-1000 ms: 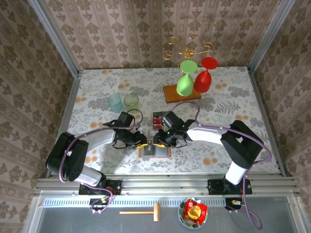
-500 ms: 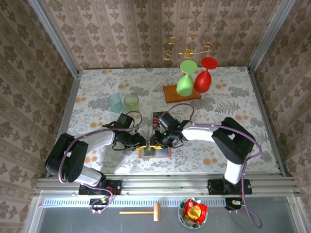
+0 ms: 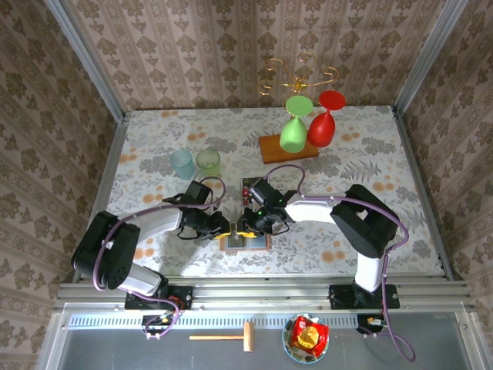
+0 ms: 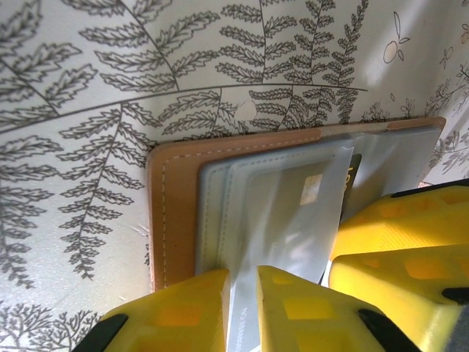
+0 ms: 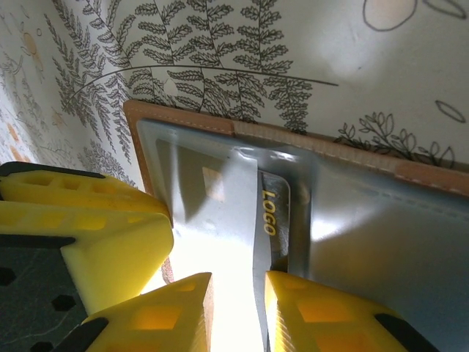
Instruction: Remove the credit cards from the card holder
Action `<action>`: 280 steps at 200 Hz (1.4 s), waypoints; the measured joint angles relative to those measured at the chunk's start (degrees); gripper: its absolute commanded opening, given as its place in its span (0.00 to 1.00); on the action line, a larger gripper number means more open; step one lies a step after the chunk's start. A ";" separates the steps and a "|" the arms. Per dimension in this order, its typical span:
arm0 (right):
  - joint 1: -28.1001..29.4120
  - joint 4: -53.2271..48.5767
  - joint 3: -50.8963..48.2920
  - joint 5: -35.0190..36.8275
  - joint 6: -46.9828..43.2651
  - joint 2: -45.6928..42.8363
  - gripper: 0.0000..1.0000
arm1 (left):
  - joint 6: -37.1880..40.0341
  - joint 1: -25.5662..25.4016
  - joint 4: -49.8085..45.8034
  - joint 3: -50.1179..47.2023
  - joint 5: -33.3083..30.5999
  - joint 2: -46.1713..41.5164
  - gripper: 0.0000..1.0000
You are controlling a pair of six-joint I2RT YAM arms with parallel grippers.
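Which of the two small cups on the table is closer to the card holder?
The pale green cup, the right one of the pair. The pale blue cup beside it stands farther left, farther from the card holder.

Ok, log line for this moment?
card holder open flat on table | left tool astride inner sleeve, grip unclear | right tool part open over card holder's pocket | LOGO card in pocket

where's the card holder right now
Top view: the card holder lies open near the table's front edge, centre, with the left gripper and right gripper meeting over it.
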 measured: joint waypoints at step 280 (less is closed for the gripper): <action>-0.76 -3.02 -0.94 1.95 -2.21 -2.60 0.22 | 0.74 -2.03 -1.64 2.75 0.22 2.82 0.02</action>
